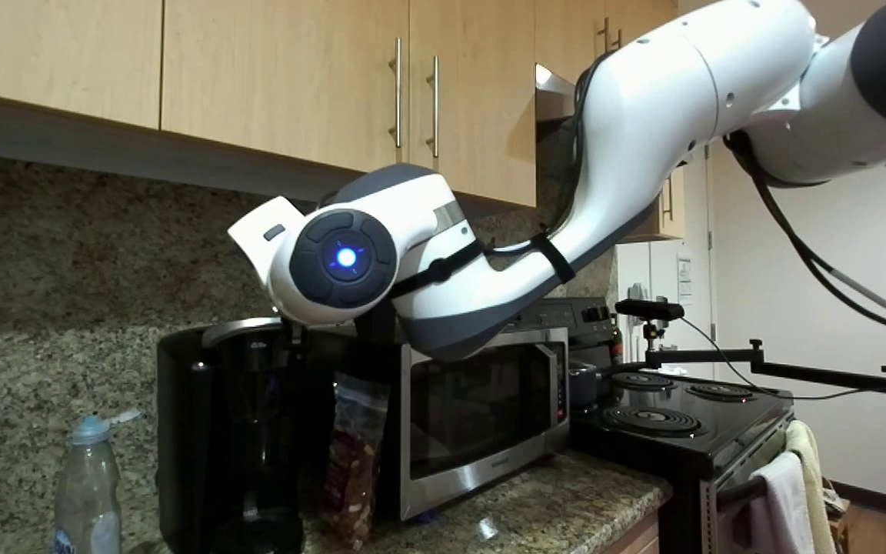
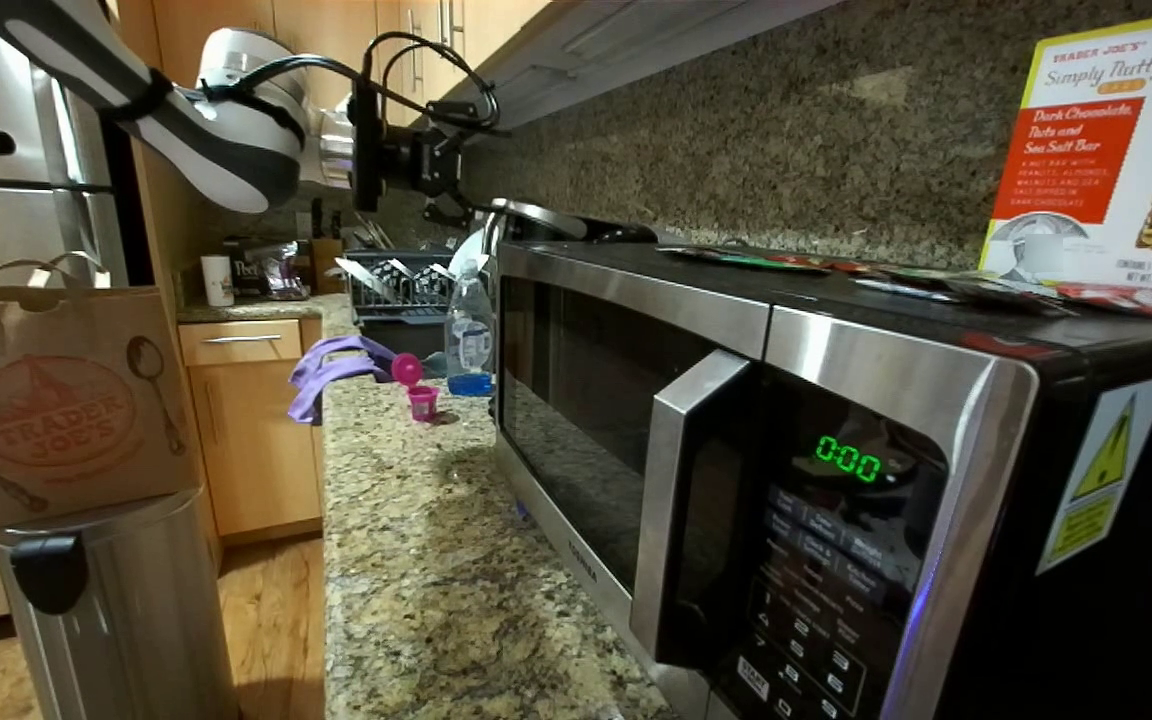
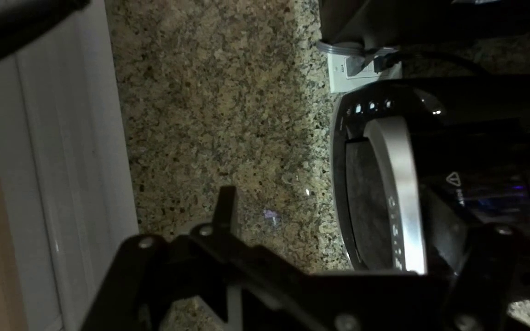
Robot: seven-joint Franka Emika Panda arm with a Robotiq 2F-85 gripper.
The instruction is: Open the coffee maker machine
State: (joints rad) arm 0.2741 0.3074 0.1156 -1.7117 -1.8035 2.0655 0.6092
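Observation:
The coffee maker machine (image 1: 220, 431) is tall, boxy and glossy black, standing left of the microwave against the backsplash. In the wrist view, its rounded top (image 3: 368, 207) and silver lid handle (image 3: 405, 193) are on the right; the lid looks shut. In an exterior view, only its top with the silver handle (image 2: 546, 215) shows behind the microwave. My gripper (image 3: 334, 197) is open and empty. One finger is above the lid, the other just below the handle's front edge; I cannot tell if it touches. The gripper (image 2: 476, 172) is at the machine's top front.
The microwave (image 1: 481, 400) stands beside the machine, with a nut bag (image 1: 352, 462) between them. A clear bottle (image 1: 89, 492) stands on the other side. Wooden cabinets (image 1: 281, 85) hang close above the arm. A pink cup (image 2: 423, 403) sits on the counter (image 2: 416, 560).

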